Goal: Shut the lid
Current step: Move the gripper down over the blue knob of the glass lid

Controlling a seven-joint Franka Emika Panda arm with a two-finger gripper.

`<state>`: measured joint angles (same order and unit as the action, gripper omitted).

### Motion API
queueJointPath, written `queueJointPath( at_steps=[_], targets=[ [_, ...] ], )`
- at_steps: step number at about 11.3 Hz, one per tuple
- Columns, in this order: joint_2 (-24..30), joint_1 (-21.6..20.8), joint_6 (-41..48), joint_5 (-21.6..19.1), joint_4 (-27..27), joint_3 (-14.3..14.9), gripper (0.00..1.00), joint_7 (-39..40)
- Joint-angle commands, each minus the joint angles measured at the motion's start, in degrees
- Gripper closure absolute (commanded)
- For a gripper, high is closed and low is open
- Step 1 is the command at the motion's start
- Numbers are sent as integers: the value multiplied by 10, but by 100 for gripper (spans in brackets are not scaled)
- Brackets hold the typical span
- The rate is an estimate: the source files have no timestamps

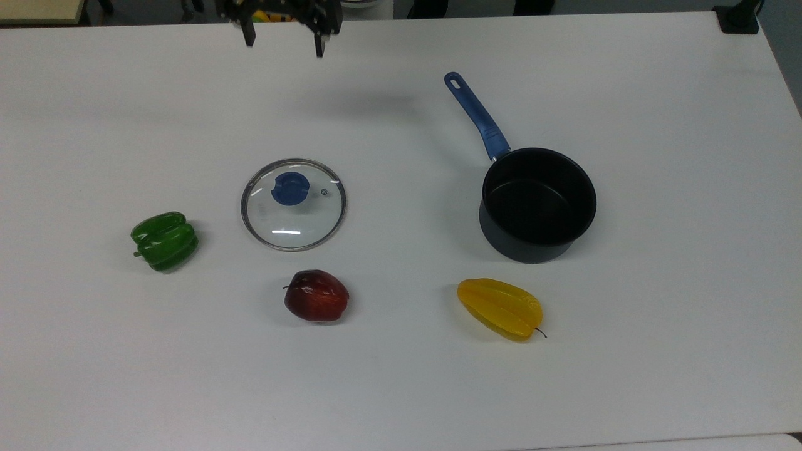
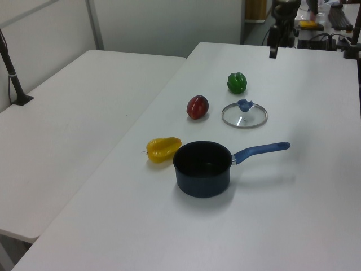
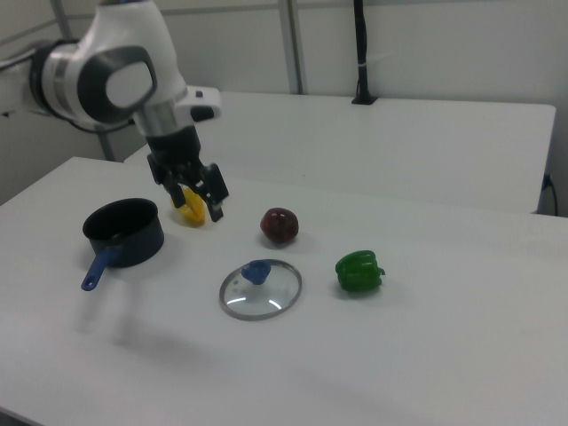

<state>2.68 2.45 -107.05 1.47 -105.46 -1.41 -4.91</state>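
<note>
The claw (image 1: 285,39) is spread apart and holds nothing. It hangs in the air at the far edge of the surface (image 1: 401,388) in the top view, well apart from every item. In the right view it sits high above the surface, between the pot (image 3: 124,232) and the lid (image 3: 261,289).

The lid lies flat on the surface, blue knob (image 1: 289,188) upward, well apart from the pot, which stands open and empty with its blue handle (image 1: 477,117) pointing toward the far edge in the top view. A green pepper (image 1: 164,240), a red apple (image 1: 316,295) and a yellow starfruit (image 1: 500,308) lie around these two.

Step in hand, as judged: approach to the lid; the grasp is not yet made. The next move calls for centring the claw over the knob and descending with the fingers either side of it. The glass dome offers no other hold.
</note>
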Motion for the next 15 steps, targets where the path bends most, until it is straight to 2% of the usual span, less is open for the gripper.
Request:
queueJointPath(
  at_steps=[1, 4, 7, 8, 11, 15],
  targets=[
    [-4, 4, -142, -1, -96, 4, 0, 15],
    [-41, 4, -294, 0, -158, 4, 0, 16],
    [-99, 5, -388, 44, -165, 4, 0, 14],
    [-115, 11, -422, 46, -164, 4, 0, 14],
    [-156, 16, -478, 46, -161, 4, 0, 8],
    [-172, 16, -500, 46, -158, 4, 1, -30]
  ],
)
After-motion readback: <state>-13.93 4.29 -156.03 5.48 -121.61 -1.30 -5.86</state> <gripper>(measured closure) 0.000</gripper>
